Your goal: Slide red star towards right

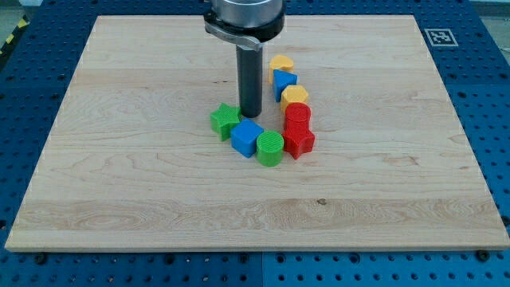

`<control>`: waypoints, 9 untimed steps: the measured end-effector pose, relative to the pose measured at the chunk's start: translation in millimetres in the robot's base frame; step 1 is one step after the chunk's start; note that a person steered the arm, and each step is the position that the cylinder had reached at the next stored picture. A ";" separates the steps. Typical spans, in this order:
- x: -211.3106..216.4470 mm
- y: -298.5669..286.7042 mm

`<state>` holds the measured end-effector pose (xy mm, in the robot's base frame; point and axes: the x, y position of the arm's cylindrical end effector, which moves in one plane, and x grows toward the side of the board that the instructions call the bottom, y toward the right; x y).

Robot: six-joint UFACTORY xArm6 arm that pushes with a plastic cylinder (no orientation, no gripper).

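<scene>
The red star (299,142) lies on the wooden board just right of the board's middle, at the lower end of a curved row of blocks. My tip (251,117) stands to the star's left, just above the blue cube (247,138) and right of the green star (225,120). A green cylinder (270,148) sits between the blue cube and the red star and touches the star's left side. A red cylinder (297,115) sits right above the red star.
Above the red cylinder lie a yellow block (294,96), a blue triangle (284,80) and a yellow heart-like block (280,63). The wooden board (398,159) rests on a blue perforated table. A marker tag (439,36) sits at the board's top right corner.
</scene>
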<state>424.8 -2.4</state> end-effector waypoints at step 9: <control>132.1 149.3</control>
<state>556.9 146.9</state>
